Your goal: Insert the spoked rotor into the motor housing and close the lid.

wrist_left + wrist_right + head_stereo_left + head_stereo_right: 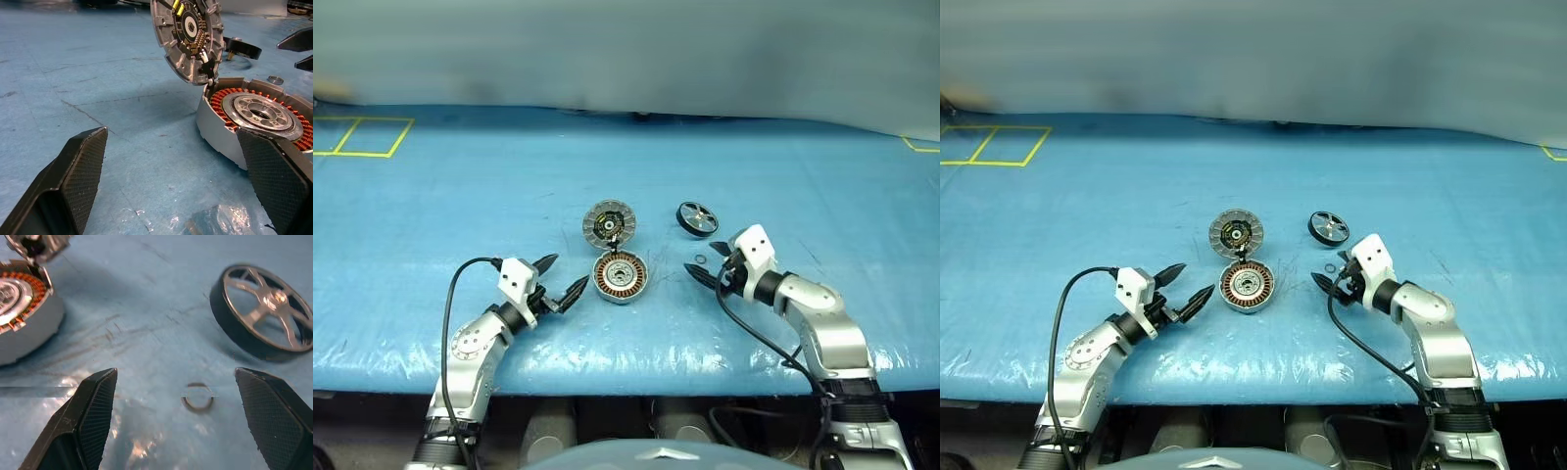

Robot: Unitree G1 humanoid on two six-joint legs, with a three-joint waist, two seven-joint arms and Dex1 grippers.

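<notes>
The round silver-grey motor housing [621,277] with copper-brown windings is sitting open on the counter. Its segmented grey disc lid [609,223] is standing tilted up from the far rim. The black ring-shaped rotor with silver spokes [698,217] is resting tilted, apart to the right.

A blue plastic sheet [460,206] is covering the worktop, lying wrinkled and glossy along its near edge, with fine dark scratches showing across the middle. Yellow tape lines [362,137] are marking out rectangles at the far left corner of the sheet, and a short yellow tape corner [920,147] is showing at the far right edge. A tiny thin metal ring [198,397] is lying flat on the sheet. A pale grey wall [626,49] is rising behind the worktop.
</notes>
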